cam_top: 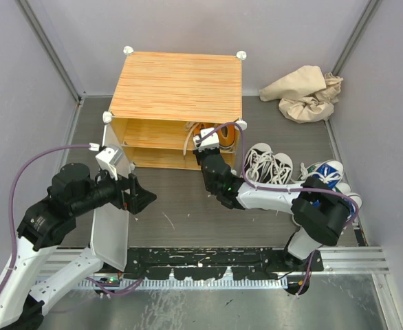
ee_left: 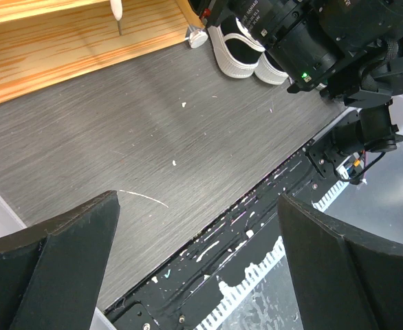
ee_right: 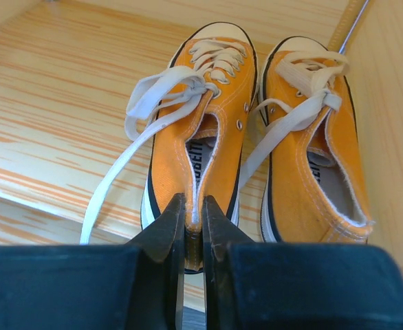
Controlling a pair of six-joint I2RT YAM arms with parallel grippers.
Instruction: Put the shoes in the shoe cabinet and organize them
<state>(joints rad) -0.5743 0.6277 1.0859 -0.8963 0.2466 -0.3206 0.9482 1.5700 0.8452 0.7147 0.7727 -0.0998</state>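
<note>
The right claw (ee_right: 193,208) pinches the heel of the orange shoe (ee_right: 223,130) straight ahead of it, insole print unreadable.

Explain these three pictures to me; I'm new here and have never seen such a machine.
Two robot arms are bolted at the edge of a table. One picture looks down from above; the other two come from cameras on each wrist. The right gripper is shut on the heel of an orange sneaker inside the shoe cabinet, beside its partner. The left gripper is open and empty, near the cabinet's white door. White-and-black sneakers, blue sneakers and a beige cloth bundle lie on the table.
</note>
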